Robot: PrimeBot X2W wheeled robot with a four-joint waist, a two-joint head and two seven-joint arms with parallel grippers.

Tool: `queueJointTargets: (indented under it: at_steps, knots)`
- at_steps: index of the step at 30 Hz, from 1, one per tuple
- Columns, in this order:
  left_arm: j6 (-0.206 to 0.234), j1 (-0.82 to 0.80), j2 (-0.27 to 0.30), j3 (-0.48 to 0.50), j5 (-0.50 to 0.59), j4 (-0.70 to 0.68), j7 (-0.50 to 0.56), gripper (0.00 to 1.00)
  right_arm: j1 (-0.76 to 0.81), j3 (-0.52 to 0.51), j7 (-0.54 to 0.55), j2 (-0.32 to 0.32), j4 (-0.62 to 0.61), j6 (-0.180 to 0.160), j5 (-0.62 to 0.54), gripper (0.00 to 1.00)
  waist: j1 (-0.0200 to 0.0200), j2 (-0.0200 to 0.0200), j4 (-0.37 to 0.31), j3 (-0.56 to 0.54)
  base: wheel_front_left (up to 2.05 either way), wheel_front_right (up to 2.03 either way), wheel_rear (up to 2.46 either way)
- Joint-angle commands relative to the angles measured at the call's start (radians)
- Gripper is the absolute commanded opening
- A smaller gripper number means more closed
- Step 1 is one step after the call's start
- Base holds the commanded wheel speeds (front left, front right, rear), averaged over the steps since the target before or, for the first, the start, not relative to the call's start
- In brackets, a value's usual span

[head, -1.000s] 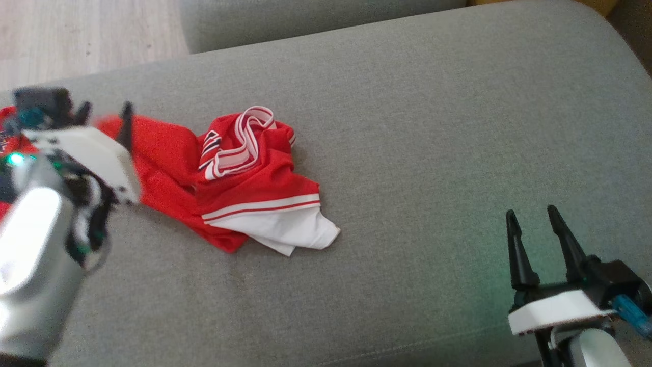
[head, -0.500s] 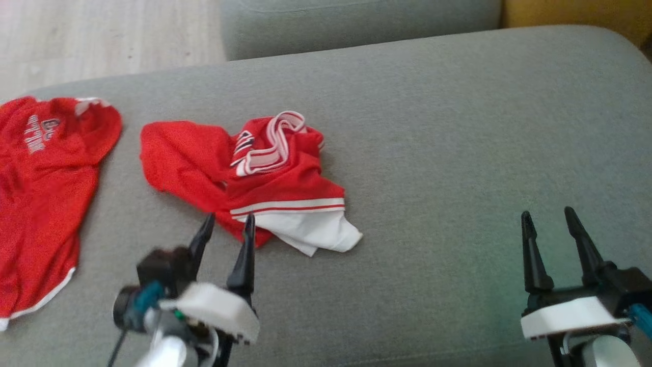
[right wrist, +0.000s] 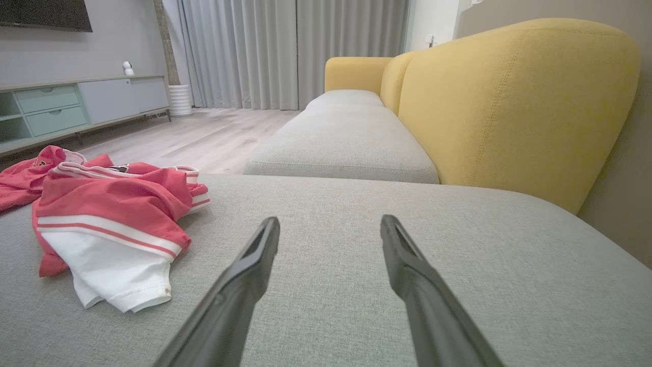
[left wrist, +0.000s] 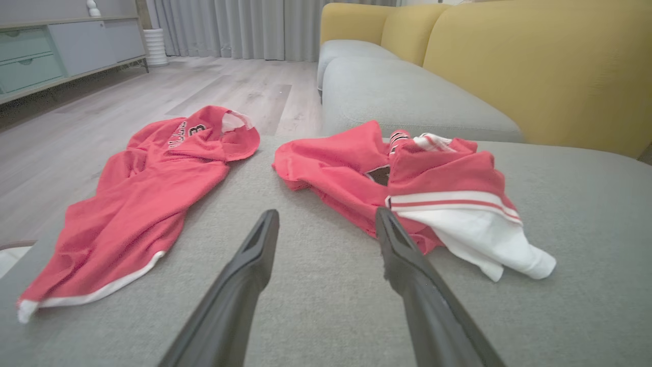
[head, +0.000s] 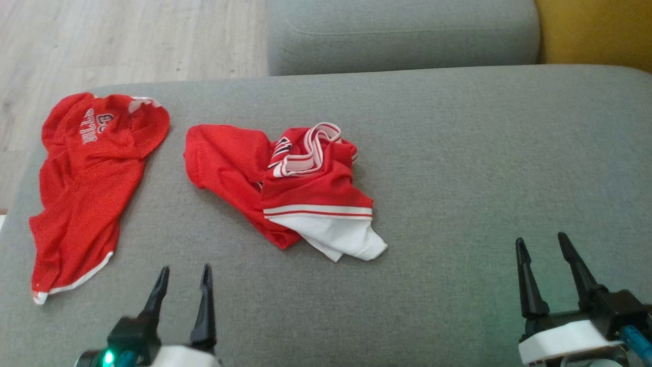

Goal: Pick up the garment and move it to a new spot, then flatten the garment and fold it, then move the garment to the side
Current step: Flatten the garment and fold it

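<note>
A crumpled red garment point(head: 285, 188) with white trim and a white panel lies in the middle of the grey sofa seat point(head: 473, 153); it also shows in the left wrist view point(left wrist: 407, 178) and the right wrist view point(right wrist: 112, 204). A second red garment point(head: 86, 188) with lettering lies spread near the seat's left end point(left wrist: 147, 178). My left gripper point(head: 184, 270) stands open and empty at the near edge, just short of the crumpled garment point(left wrist: 326, 214). My right gripper point(head: 541, 239) is open and empty over bare cushion at the lower right point(right wrist: 330, 220).
Another grey seat cushion point(head: 402, 35) adjoins at the far side, with the yellow backrest point(head: 596, 35) to the right. Wooden floor point(head: 127, 41) lies beyond the seat's left end. A low sideboard point(left wrist: 61, 51) stands across the room.
My left arm has drawn back from the left garment to the near edge, open and empty. The head camera has shifted, bringing the left garment into view. The right gripper holds its place.
</note>
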Motion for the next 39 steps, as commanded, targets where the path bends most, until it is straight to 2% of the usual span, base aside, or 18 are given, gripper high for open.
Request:
queueJointTargets:
  at_steps: [1,2,7,14,20,25,27,32,36,39]
  knots:
    - [-0.034,-0.007,-0.014,0.080,0.030,-0.020,-0.012,1.00,-0.013,0.026,-0.011,-0.015,-0.023,-0.001,-0.007,1.00,0.0000,0.0000,0.011,-0.004,0.00,0.00,0.00]
    - [-0.034,-0.007,-0.014,0.080,0.030,-0.020,-0.012,1.00,-0.013,0.026,-0.011,-0.015,-0.023,-0.001,-0.007,1.00,0.0000,0.0000,0.011,-0.004,0.00,0.00,0.00]
    - [-0.140,0.042,-0.060,0.171,0.086,0.018,-0.012,1.00,-0.012,0.044,-0.011,-0.011,0.002,-0.001,-0.004,1.00,0.0000,0.0000,0.022,-0.002,0.00,0.00,0.00]
    - [-0.259,0.060,-0.136,0.279,0.150,0.045,-0.012,1.00,-0.022,0.059,-0.011,-0.008,0.016,-0.001,-0.002,1.00,0.0000,0.0000,0.019,0.005,0.00,0.00,0.00]
    - [-0.323,0.065,-0.185,0.344,0.199,0.062,-0.012,1.00,-0.033,0.075,-0.011,-0.010,0.022,-0.001,0.007,1.00,0.0000,0.0000,0.011,0.011,0.00,0.00,0.00]
    - [-0.360,0.060,-0.213,0.376,0.228,0.074,-0.012,1.00,-0.078,0.167,-0.005,-0.025,0.008,-0.001,0.039,1.00,0.0000,0.0000,0.015,0.018,0.00,0.00,0.00]
    - [-0.371,0.055,-0.222,0.383,0.237,0.078,-0.012,1.00,-0.112,0.228,0.034,-0.039,-0.001,-0.001,0.061,1.00,0.0000,0.0000,0.019,0.027,0.00,0.00,0.00]
    - [-0.395,0.026,-0.240,0.381,0.255,0.091,-0.012,1.00,-0.225,0.401,0.231,-0.085,0.022,-0.001,0.120,1.00,0.0000,0.0000,0.035,0.058,0.00,0.00,0.00]
    - [-0.405,-0.004,-0.251,0.365,0.259,0.101,-0.012,1.00,-0.302,0.486,0.401,-0.089,0.077,-0.001,0.182,1.00,0.0000,0.0000,0.063,0.081,0.00,0.00,0.00]
    - [-0.406,-0.019,-0.255,0.347,0.253,0.108,-0.012,1.00,-0.351,0.519,0.479,-0.105,0.113,-0.001,0.193,1.00,0.0000,0.0000,0.086,0.092,0.00,0.00,0.00]
